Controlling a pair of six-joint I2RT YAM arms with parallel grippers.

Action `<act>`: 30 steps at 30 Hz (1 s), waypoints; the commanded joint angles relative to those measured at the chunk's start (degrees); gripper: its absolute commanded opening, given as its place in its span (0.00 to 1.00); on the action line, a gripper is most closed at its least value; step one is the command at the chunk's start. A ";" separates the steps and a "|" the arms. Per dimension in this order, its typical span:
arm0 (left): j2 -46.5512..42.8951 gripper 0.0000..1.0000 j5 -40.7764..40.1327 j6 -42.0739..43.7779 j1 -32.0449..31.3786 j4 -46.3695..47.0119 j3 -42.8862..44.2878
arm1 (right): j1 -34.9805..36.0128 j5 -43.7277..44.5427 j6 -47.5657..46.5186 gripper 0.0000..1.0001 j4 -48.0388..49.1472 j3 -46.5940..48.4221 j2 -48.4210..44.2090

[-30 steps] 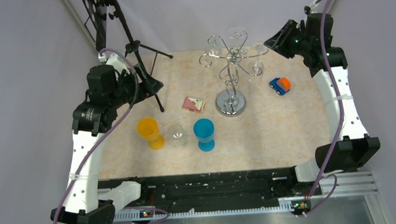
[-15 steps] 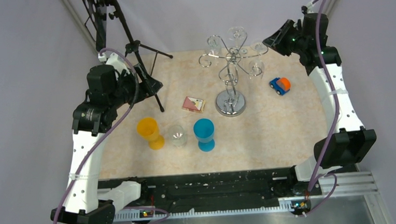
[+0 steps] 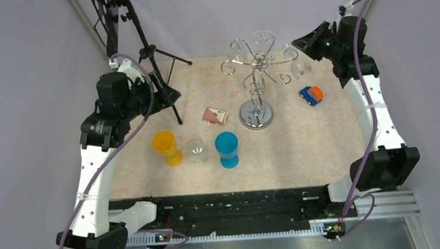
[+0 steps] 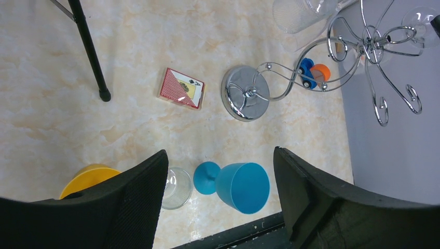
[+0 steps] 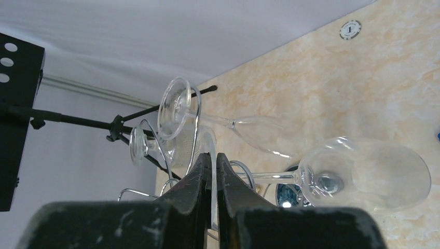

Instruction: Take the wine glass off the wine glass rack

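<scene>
The chrome wine glass rack stands on its disc base at the back middle of the table; in the left wrist view its base shows beside the cards. My right gripper is shut on the thin round foot of a clear wine glass, whose stem runs right to the bowl. From above, that bowl hangs just right of the rack's right arms, below my right gripper. Two more glasses hang on the rack. My left gripper is open, high over the cups.
A black tripod stands at the back left by my left wrist. In front of the rack are a card pack, an orange cup, a clear tumbler and a blue goblet. A toy car lies at the right.
My right gripper has closed onto the glass's foot, and the glass bowl has shifted right, away from the rack's arms. The left arm has not moved.
</scene>
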 commanded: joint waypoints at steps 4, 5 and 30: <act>-1.42 0.77 -0.32 -0.08 0.30 1.56 0.50 | -0.15 0.43 0.87 0.00 3.77 -0.63 -3.71; -1.41 0.77 -0.25 -0.16 0.30 1.57 0.49 | -0.22 0.29 1.39 0.00 4.46 -1.08 -4.14; -2.43 0.77 0.03 -0.26 0.30 1.56 0.14 | -0.90 -3.95 12.39 0.00 9.10 -7.57 -12.05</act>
